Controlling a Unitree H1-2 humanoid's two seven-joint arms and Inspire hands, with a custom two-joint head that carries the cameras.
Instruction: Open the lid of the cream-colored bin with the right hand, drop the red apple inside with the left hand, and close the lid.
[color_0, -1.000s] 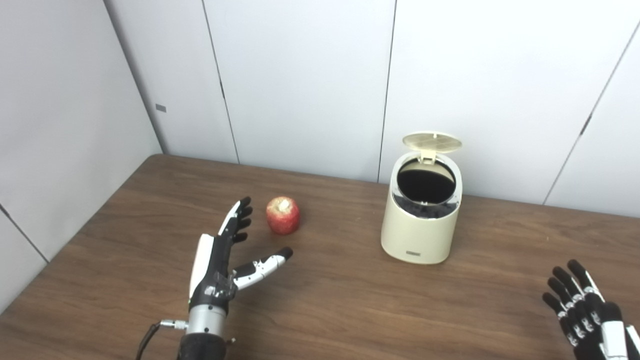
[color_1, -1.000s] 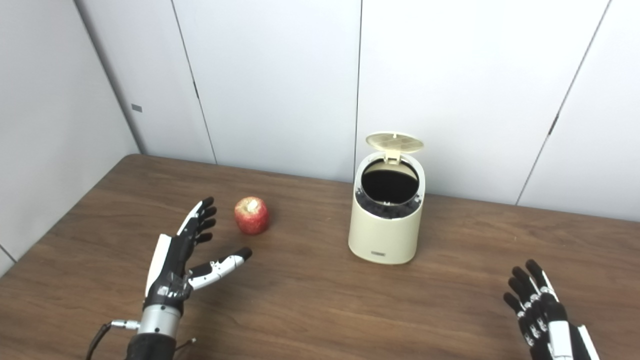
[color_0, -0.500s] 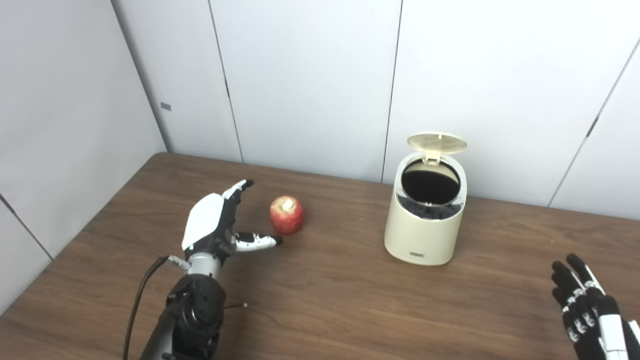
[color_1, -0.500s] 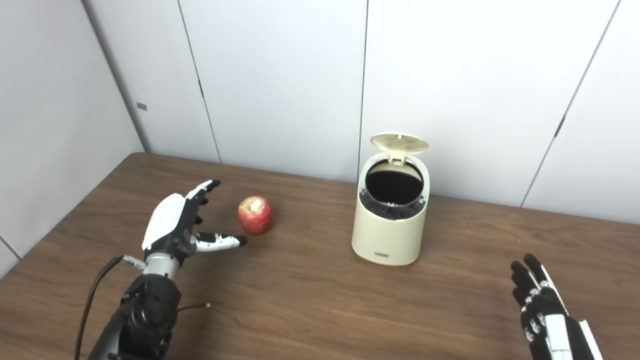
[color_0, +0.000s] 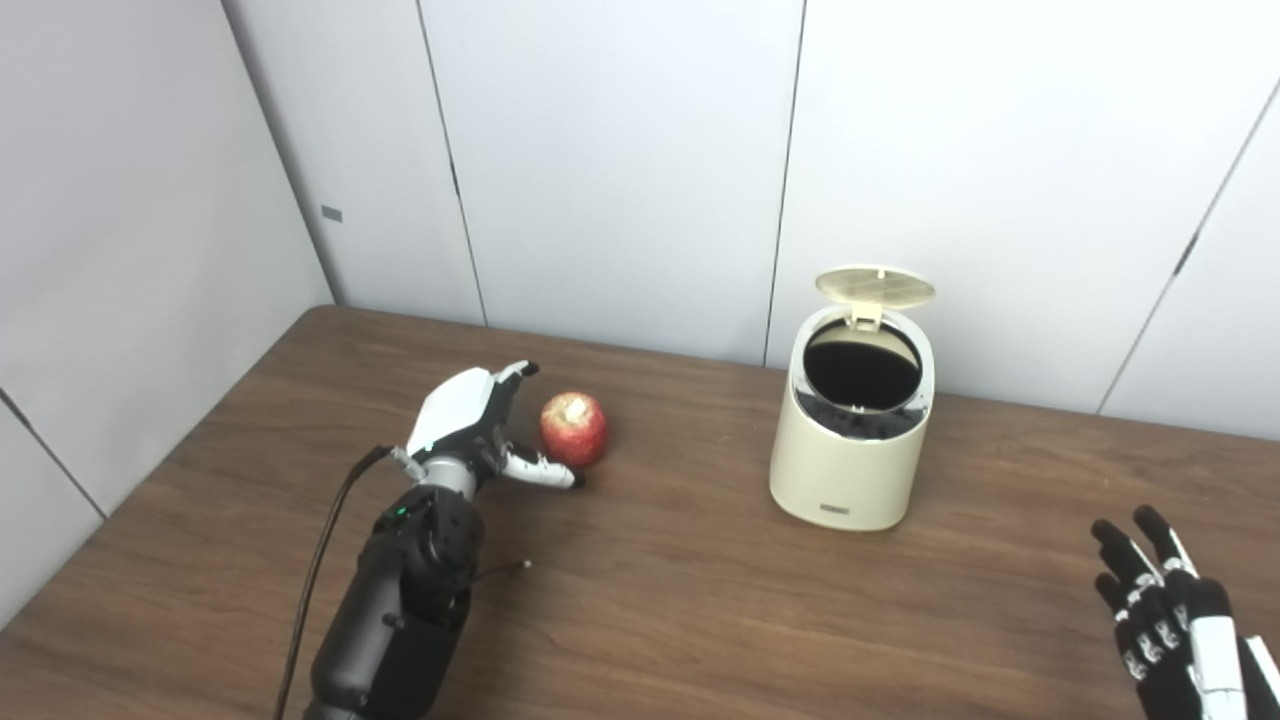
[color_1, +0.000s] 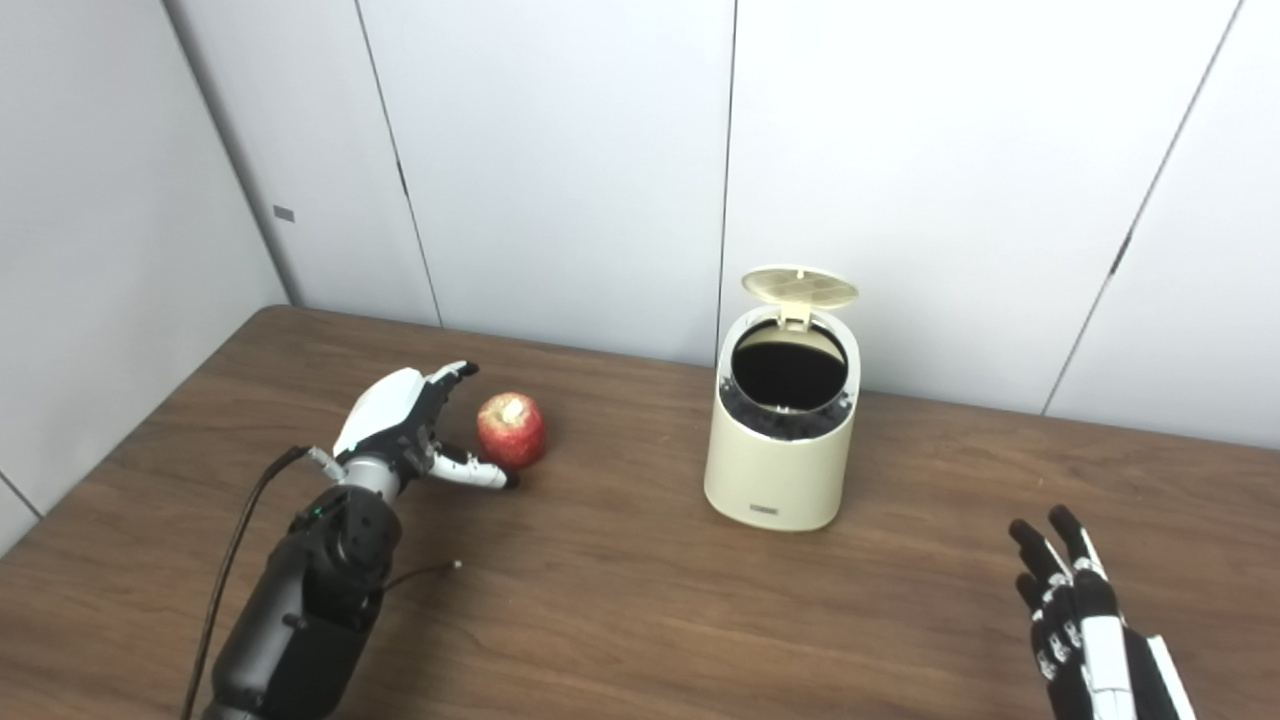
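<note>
A red apple (color_0: 574, 429) sits on the brown table (color_0: 700, 600), left of the middle. My left hand (color_0: 470, 425) is open right beside it on its left, fingers spread toward it and the thumb reaching under its near side; I cannot tell whether it touches. The cream-colored bin (color_0: 853, 440) stands to the right near the back wall, its round lid (color_0: 875, 286) tipped up and the dark inside showing. My right hand (color_0: 1165, 610) hovers open at the bottom right corner, far from the bin, fingers spread upward.
White wall panels (color_0: 620, 170) run close behind the bin and along the table's left side. A black cable (color_0: 320, 560) hangs from my left wrist over the table. Bare tabletop lies between the apple and the bin.
My left hand has moved forward and turned palm-down, from short of the apple to right beside it. The right hand has barely moved. The view shifted slightly early on.
</note>
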